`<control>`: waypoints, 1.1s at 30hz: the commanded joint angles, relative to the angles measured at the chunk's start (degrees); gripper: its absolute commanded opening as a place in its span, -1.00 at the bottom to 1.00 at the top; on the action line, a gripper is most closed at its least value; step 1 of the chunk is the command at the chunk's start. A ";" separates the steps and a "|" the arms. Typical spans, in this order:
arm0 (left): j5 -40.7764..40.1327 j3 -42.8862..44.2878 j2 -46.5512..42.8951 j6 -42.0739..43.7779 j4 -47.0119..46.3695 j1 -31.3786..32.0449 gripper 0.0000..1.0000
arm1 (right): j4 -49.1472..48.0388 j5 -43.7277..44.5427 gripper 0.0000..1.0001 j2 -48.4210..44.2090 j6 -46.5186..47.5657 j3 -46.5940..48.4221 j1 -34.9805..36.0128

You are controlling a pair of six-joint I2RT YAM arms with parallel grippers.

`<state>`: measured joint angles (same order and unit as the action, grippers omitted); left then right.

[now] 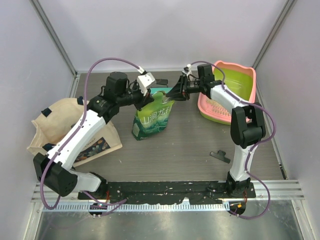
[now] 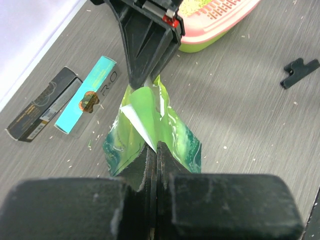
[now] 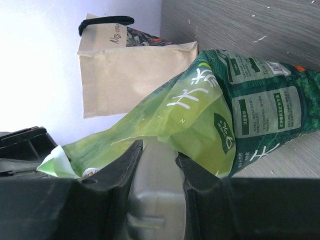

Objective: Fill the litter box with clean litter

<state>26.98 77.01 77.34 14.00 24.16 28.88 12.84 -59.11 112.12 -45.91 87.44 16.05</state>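
Note:
The green printed bag (image 1: 150, 119) stands upright mid-table. My left gripper (image 1: 151, 98) is shut on its top edge, which shows in the left wrist view (image 2: 154, 147) with the bag (image 2: 177, 132) hanging below. My right gripper (image 1: 172, 94) is shut on a clear plastic scoop (image 3: 156, 190) at the bag's torn mouth (image 3: 200, 110); its jaws (image 3: 160, 149) grip the scoop's handle. The litter box (image 1: 245, 80), pink rim and lime basin, lies at the back right with some pale litter (image 1: 218, 107) in its near end. It also shows in the left wrist view (image 2: 220, 22).
A beige tote bag (image 1: 62, 125) lies at the left under my left arm. A black clip (image 1: 220, 155) lies on the table right of centre. A teal flat box (image 2: 90, 92) and a black flat box (image 2: 42, 110) lie behind the bag near the back wall.

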 commanded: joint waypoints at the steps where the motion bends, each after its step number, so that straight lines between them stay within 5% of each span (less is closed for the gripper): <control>1: 0.26 2.62 -5.09 4.80 0.26 0.12 -1.00 | -1.77 -3.21 -0.98 -4.00 -2.17 -0.17 -1.64; 15: 1.23 2.79 -3.78 7.27 -2.98 0.12 -1.00 | -1.94 -6.89 -0.98 -3.92 0.03 0.80 -7.44; 33: 5.19 14.31 5.63 7.62 -8.96 0.12 -1.00 | -3.61 -8.83 -0.97 -7.61 -2.08 -1.92 -11.83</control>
<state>28.75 86.02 85.30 20.18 26.61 28.91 11.14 -65.14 110.30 -46.89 85.93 5.43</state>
